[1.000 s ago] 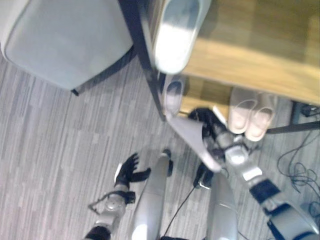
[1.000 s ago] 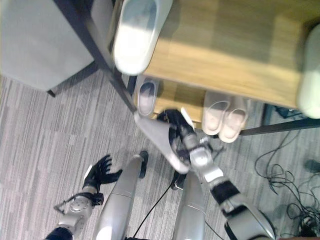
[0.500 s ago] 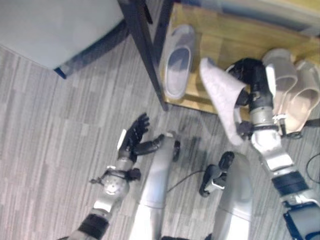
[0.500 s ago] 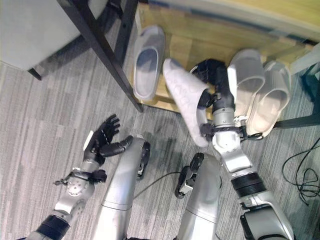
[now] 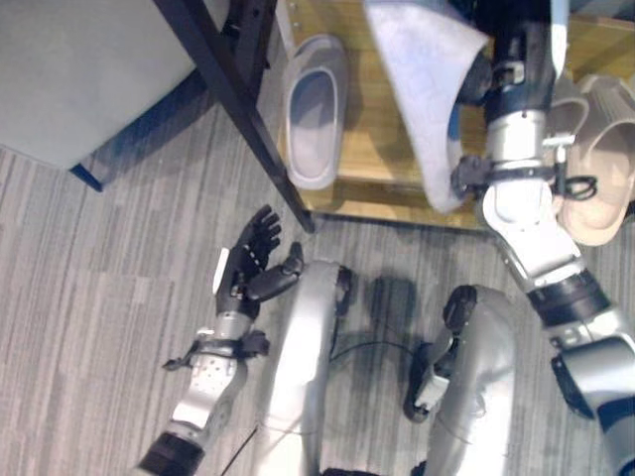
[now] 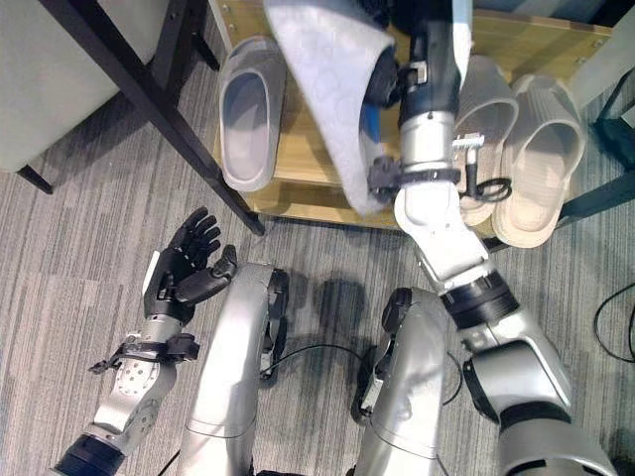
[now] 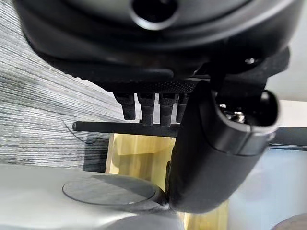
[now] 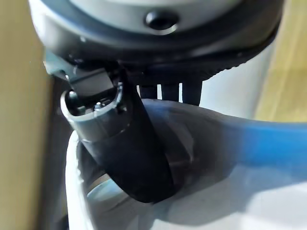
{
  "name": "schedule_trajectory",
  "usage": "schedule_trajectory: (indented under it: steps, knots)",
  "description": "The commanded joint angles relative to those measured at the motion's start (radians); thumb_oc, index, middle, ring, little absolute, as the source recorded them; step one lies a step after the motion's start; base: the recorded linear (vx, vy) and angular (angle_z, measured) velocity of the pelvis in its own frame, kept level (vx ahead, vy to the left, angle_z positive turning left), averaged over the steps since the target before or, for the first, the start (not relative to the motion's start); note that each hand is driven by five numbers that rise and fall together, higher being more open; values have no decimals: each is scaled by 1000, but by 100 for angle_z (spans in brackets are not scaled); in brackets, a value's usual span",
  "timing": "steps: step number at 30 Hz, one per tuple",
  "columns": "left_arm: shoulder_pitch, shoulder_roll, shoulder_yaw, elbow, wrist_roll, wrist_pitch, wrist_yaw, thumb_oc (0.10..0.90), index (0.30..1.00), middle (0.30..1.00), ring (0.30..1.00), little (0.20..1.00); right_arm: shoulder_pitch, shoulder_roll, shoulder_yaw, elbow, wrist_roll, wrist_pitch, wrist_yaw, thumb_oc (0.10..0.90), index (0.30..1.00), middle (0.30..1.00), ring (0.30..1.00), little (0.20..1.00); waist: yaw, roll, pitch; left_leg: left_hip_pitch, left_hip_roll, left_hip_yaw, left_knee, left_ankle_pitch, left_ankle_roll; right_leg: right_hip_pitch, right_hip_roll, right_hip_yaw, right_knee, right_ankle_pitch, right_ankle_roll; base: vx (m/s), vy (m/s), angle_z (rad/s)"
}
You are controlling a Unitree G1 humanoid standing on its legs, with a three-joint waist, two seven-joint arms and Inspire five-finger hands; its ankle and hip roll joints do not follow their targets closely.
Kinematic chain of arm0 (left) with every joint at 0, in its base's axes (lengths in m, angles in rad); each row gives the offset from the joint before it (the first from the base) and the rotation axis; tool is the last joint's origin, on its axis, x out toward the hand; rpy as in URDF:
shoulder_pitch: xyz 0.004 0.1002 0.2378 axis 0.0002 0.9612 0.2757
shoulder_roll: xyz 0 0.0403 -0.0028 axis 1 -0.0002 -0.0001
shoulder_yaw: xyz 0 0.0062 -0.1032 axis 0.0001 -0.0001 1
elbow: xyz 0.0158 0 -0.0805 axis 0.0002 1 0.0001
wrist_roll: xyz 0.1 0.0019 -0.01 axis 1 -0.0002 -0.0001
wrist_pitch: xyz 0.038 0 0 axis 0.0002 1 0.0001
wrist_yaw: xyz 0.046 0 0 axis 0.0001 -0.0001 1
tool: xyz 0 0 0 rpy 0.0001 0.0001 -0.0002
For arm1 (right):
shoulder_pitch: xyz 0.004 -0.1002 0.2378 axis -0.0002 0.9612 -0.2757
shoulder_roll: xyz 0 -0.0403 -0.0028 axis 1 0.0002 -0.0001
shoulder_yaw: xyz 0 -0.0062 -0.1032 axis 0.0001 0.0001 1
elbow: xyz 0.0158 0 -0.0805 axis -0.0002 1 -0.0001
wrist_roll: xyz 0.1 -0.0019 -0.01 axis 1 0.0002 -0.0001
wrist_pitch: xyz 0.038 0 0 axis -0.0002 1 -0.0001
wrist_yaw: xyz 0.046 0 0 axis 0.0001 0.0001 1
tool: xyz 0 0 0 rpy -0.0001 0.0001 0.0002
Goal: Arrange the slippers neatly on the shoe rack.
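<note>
My right hand (image 6: 429, 45) is shut on a grey slipper (image 6: 332, 94), held sole-up and tilted above the lower wooden shelf of the shoe rack (image 6: 288, 193). In the right wrist view the thumb (image 8: 124, 153) sits inside the slipper (image 8: 230, 191), against its blue lining. A matching grey slipper (image 6: 248, 114) lies on the same shelf to the left, next to the rack's black leg (image 6: 149, 99). A pair of beige slippers (image 6: 541, 149) rests on the shelf to the right of my arm. My left hand (image 6: 184, 268) hangs open low over the carpet, holding nothing.
A grey upholstered seat (image 5: 69, 79) stands on dark legs at the upper left, close to the rack's frame. Grey striped carpet (image 5: 89, 327) spreads in front of the rack. A loose cable (image 6: 620, 317) lies at the far right.
The camera has tipped down toward the lower shelf. My right hand has carried the grey slipper forward, from the floor edge to above the shelf. The left hand stays open.
</note>
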Motion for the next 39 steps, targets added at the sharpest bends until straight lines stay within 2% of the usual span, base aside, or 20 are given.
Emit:
schedule_trajectory:
  steps: [1,6,11,17,26,27,33,39]
  knots:
    - [86,36,-85,50,50,22,23,800,900,900,900,900,-165,-50,-27,-54,-20,-72,-49,400,300,300,300,300,52,-11,-23,42,-13,-102,27,-114,39,-12,-12,19,22,113,-45,10,11,-16]
    - [90,47,-102,60,47,13,29,800,900,900,900,900,-209,-58,12,123,79,-102,-40,400,300,300,300,300,62,-8,-23,42,-5,-105,45,-132,39,-14,-4,19,27,107,-52,5,0,-4]
    - [110,57,-106,53,55,15,32,800,900,900,900,900,-213,-54,29,119,107,-109,-32,400,300,300,300,300,66,-5,-23,42,-4,-104,38,-134,39,-21,-6,19,18,107,-60,-7,1,0]
    - [113,53,-111,77,47,12,41,800,900,900,900,900,-194,-27,49,155,82,-87,-25,400,300,300,300,300,67,-1,-23,42,3,-104,41,-141,41,-22,-8,21,12,109,-64,-12,2,0]
    - [101,54,-127,97,40,15,47,800,900,900,900,900,-279,60,126,319,118,-52,8,400,300,300,300,300,65,0,-23,42,7,-97,41,-136,34,-26,-2,29,20,106,-73,-3,2,0]
    - [97,53,-128,100,39,18,49,800,900,900,900,900,-288,62,136,327,117,-49,6,800,900,900,900,900,65,0,-23,42,7,-97,42,-137,34,-26,-2,31,21,106,-73,0,0,0]
    - [102,49,-130,106,34,24,47,800,900,900,900,900,-294,52,170,362,70,-8,19,800,900,900,900,900,60,-10,-23,42,8,-99,39,-136,31,-24,-5,34,17,112,-76,0,0,0]
    - [118,44,-126,106,24,34,52,800,900,900,900,900,-288,32,176,293,84,-16,20,800,900,900,900,900,52,-17,-23,42,16,-95,36,-142,31,-32,2,40,17,113,-81,-1,11,-3]
